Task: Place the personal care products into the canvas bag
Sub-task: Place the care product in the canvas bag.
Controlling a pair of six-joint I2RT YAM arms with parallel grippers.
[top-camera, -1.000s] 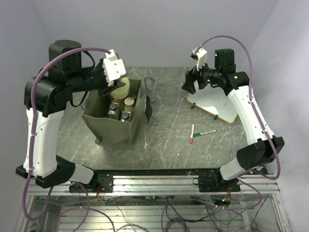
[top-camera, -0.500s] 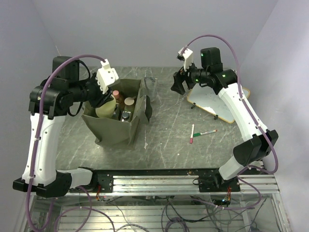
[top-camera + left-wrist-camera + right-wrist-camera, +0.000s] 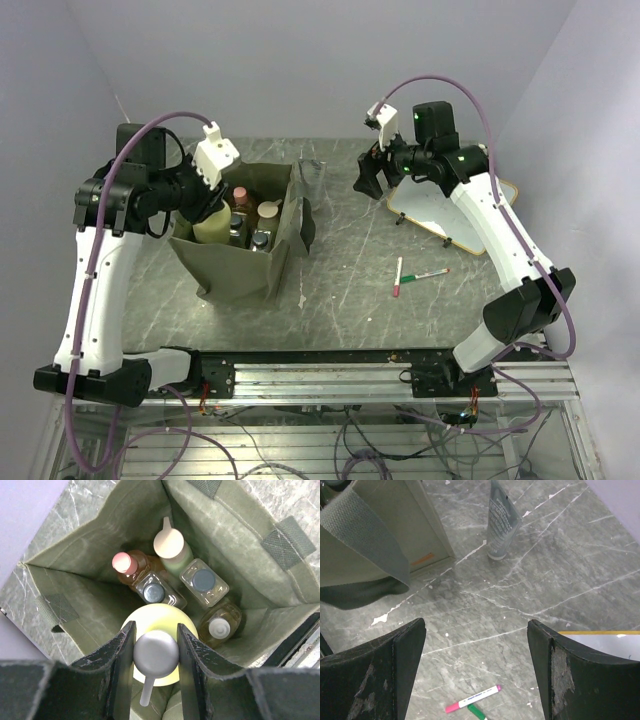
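Observation:
The olive canvas bag (image 3: 235, 265) stands open at the left, and its inner wall (image 3: 100, 545) fills the left wrist view. Inside stand several bottles: an amber one with a pink cap (image 3: 122, 562), a pale green one with a beige cap (image 3: 168, 542), two clear ones with dark caps (image 3: 203, 580) and an amber one with a white cap (image 3: 218, 626). My left gripper (image 3: 205, 205) (image 3: 156, 630) is shut on the grey pump head of a pale yellow-green bottle (image 3: 212, 228) (image 3: 155, 615), held down in the bag's mouth. A grey tube (image 3: 315, 178) (image 3: 501, 520) stands just right of the bag. My right gripper (image 3: 368, 180) (image 3: 476, 630) hangs open to its right, holding nothing.
A wooden-framed whiteboard (image 3: 450, 215) (image 3: 600, 642) lies at the right. A red marker (image 3: 398, 277) (image 3: 472, 699) and a green marker (image 3: 430, 273) lie mid-table. The bag's strap (image 3: 365, 535) hangs at the left of the right wrist view.
My left gripper has moved left and down, lowering the yellow-green bottle into the bag. The right arm has swung left toward the tube, still open.

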